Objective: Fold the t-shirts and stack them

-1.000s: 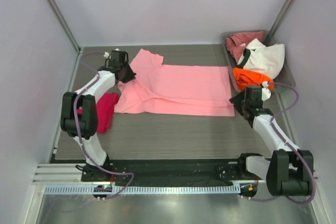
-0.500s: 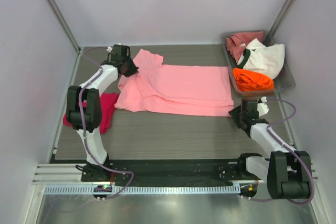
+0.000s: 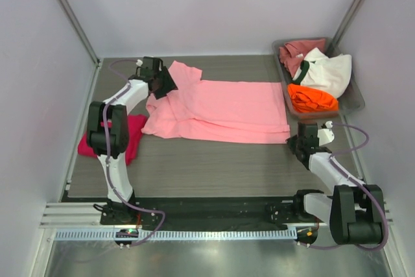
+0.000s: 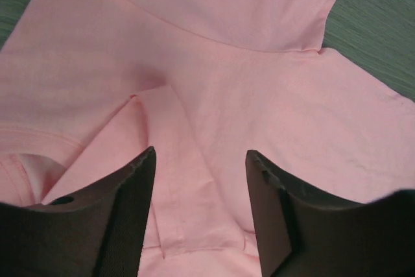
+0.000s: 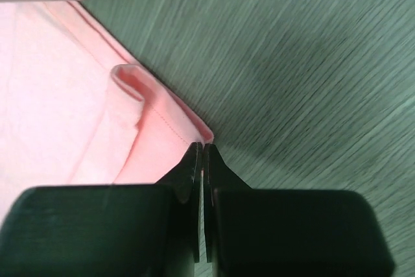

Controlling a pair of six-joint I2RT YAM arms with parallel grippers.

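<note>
A light pink t-shirt lies spread across the middle of the table, its left part folded over. Above that folded part, near the sleeve, my left gripper stands open with only flat cloth under the gap. At the shirt's near right corner my right gripper is shut, its tips pinching the hem corner. A magenta-red t-shirt lies folded at the left edge, partly behind the left arm.
A grey tray at the back right holds an orange t-shirt, a white one with dark trim and a dusty rose one. Walls close in on the left, back and right. Dark table surface shows beside the shirt corner.
My left gripper has opened and let go of the pink cloth, shifting slightly right. My right gripper came down toward the near edge to the shirt's corner and shut on it.
</note>
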